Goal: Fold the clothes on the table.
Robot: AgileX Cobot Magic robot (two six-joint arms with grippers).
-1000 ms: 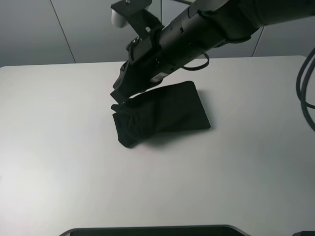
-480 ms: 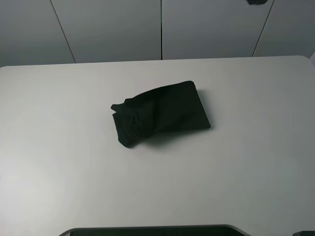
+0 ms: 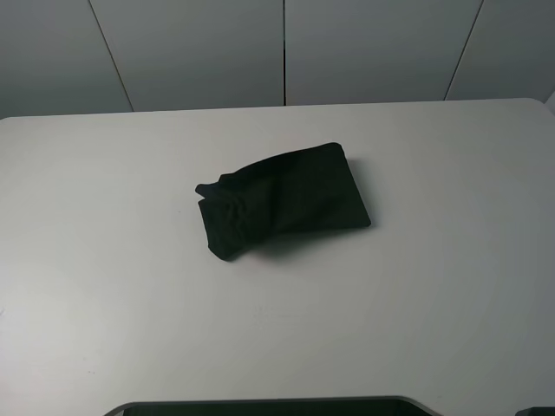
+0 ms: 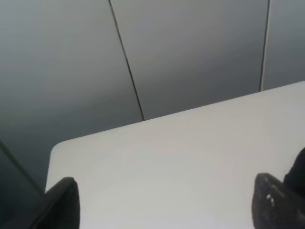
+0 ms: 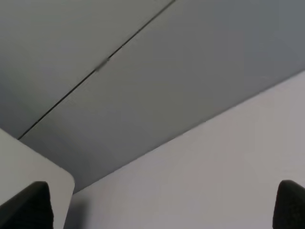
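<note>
Here, a black garment [image 3: 282, 201] folded into a compact bundle near the middle of the white table [image 3: 104, 260], one end bunched and wrinkled. Around it, only bare tabletop (neither arm in the high view). Left gripper [image 4: 167, 205] spread wide, holding nothing. Right gripper [image 5: 162, 207] likewise parted, empty.

Both hands show only dark, rounded fingertips: left hand [image 4: 167, 205] matt black, right hand [image 5: 164, 205] alike
</note>
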